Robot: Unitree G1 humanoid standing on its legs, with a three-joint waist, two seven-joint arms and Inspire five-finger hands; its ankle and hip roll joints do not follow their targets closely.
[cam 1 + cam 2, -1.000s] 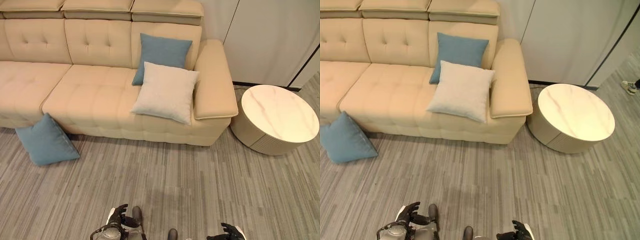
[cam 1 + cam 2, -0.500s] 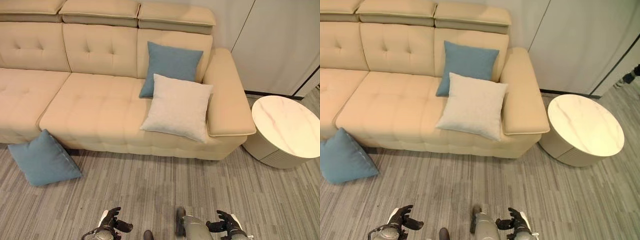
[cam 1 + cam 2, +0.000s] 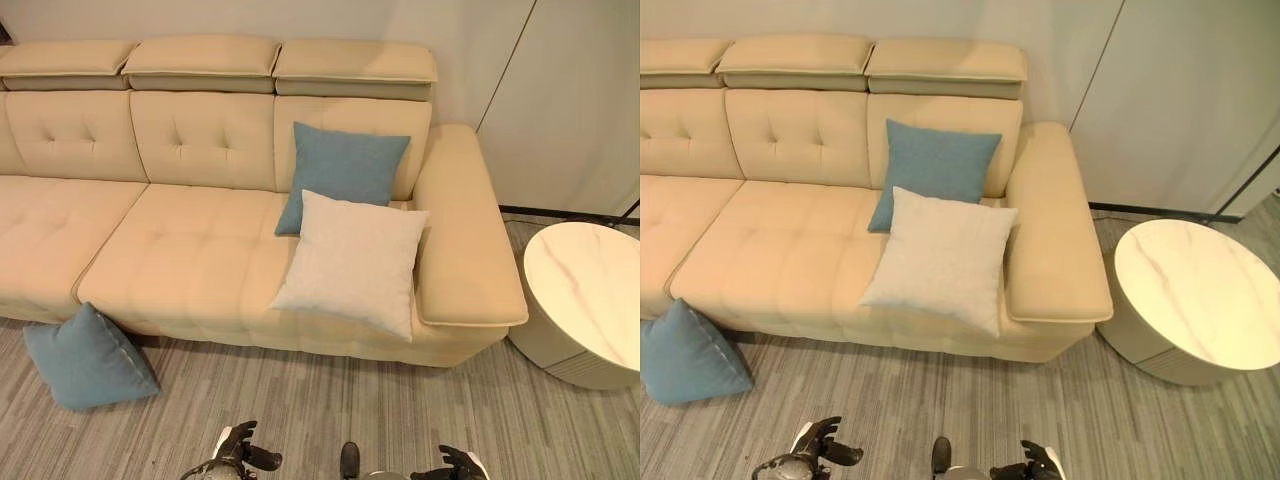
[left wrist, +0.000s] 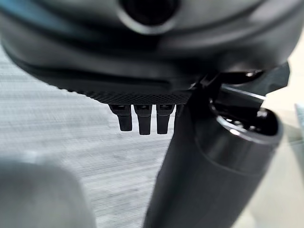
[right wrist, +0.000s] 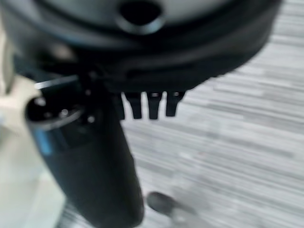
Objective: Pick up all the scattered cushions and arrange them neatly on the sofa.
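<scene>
A blue cushion lies on the floor, leaning against the front of the beige sofa at its left. On the sofa's right seat a white cushion leans in front of a second blue cushion by the armrest. My left hand hangs low over the floor near me, fingers relaxed and holding nothing. My right hand is at the bottom right, also empty with relaxed fingers. In the wrist views the straight fingertips of the left hand and the right hand point at bare floor.
A round white marble-topped side table stands right of the sofa's armrest. Pale cabinet doors line the wall behind it. Grey striped floor lies between me and the sofa.
The whole picture has shifted: the sofa now sits lower and larger, the table further right, so the camera moved. The cushions have not moved. Both hands stay low and empty.
</scene>
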